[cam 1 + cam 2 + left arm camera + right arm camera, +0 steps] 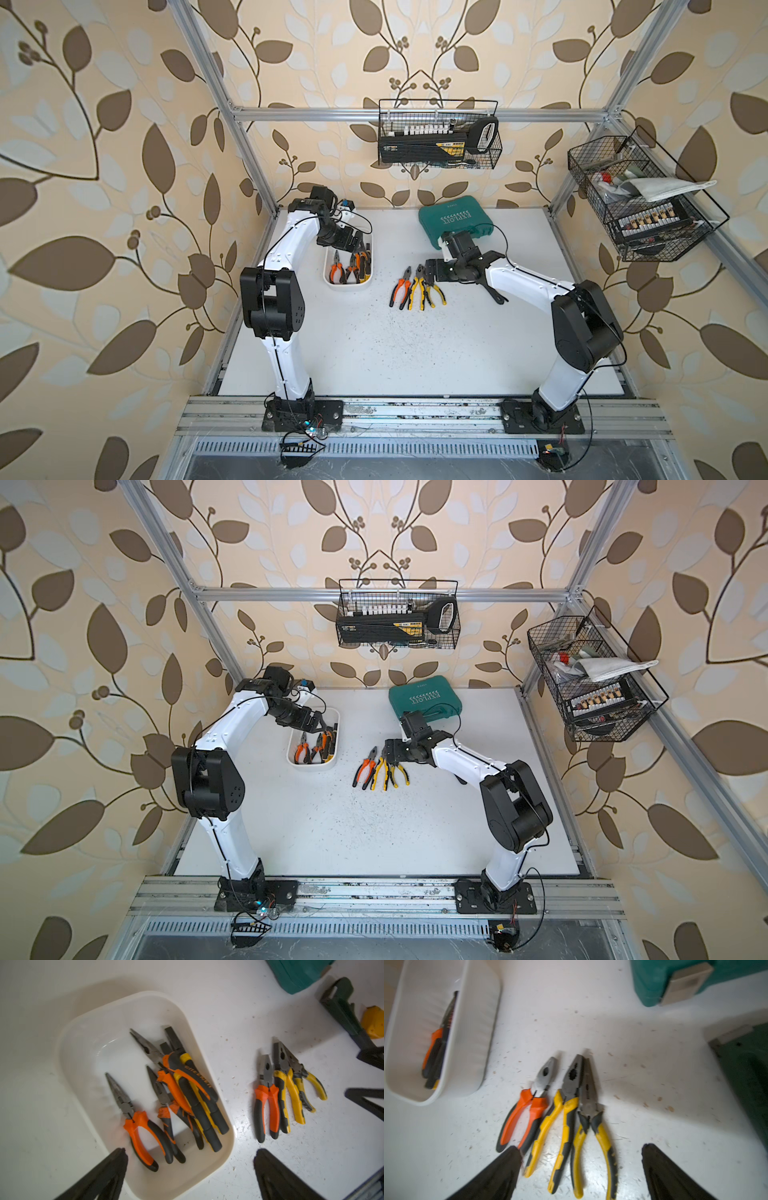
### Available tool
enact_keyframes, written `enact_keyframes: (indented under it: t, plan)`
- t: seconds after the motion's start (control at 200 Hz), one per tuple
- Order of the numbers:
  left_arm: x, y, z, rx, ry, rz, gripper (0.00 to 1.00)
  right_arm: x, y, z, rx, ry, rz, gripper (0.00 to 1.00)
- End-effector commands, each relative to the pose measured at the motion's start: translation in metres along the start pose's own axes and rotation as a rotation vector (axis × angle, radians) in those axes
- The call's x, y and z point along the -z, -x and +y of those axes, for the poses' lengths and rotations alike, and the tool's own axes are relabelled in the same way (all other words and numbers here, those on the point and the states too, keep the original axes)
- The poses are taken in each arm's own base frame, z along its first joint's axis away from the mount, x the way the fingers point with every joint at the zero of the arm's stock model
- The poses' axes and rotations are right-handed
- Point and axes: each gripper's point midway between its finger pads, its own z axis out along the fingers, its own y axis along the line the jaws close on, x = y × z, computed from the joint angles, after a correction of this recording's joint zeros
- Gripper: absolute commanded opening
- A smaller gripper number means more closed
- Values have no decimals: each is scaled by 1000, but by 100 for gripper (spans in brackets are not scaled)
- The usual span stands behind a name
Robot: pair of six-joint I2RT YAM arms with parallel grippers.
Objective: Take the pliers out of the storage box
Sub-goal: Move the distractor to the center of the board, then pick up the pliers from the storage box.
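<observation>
Left pincer: spread over the box; we are aiming at the separate orange pliers, gripping across both handles.
Right pincer: spread, empty; we are hovering it above three laid-out pliers.

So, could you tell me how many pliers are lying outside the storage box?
3, side by side on the table: orange pliers nearest the storage box, middle yellow pliers beside them, outer yellow pliers farthest from the box. None appears hidden.
</observation>
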Motion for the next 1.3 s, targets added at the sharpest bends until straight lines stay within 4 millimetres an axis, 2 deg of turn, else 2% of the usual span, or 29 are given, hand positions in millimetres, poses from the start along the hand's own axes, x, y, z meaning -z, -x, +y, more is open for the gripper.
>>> enact_keyframes:
  t: [0.0,0.105,0.19,0.335,0.35,0.47,0.78,1.095,1.295]
  plan:
    - [0,14,15,146,65,-15,99,8,20,48,84,150,-49,95]
    - [-15,19,16,271,40,3,92,10,25,74,107,212,-50,95]
    - [-29,23,16,327,9,19,86,14,28,87,123,239,-56,95]
    - [-51,25,26,393,26,50,70,17,27,94,120,253,-53,95]
    - [-48,34,26,394,22,26,69,18,26,95,120,253,-51,95]
    - [-64,40,27,450,-6,32,62,18,22,95,111,247,-42,95]
    - [-107,40,39,542,-4,71,53,13,19,92,106,220,-15,95]
    - [-130,53,42,573,-54,35,51,4,22,103,106,260,11,95]
    - [-143,46,41,594,-82,63,48,0,22,104,104,257,23,95]
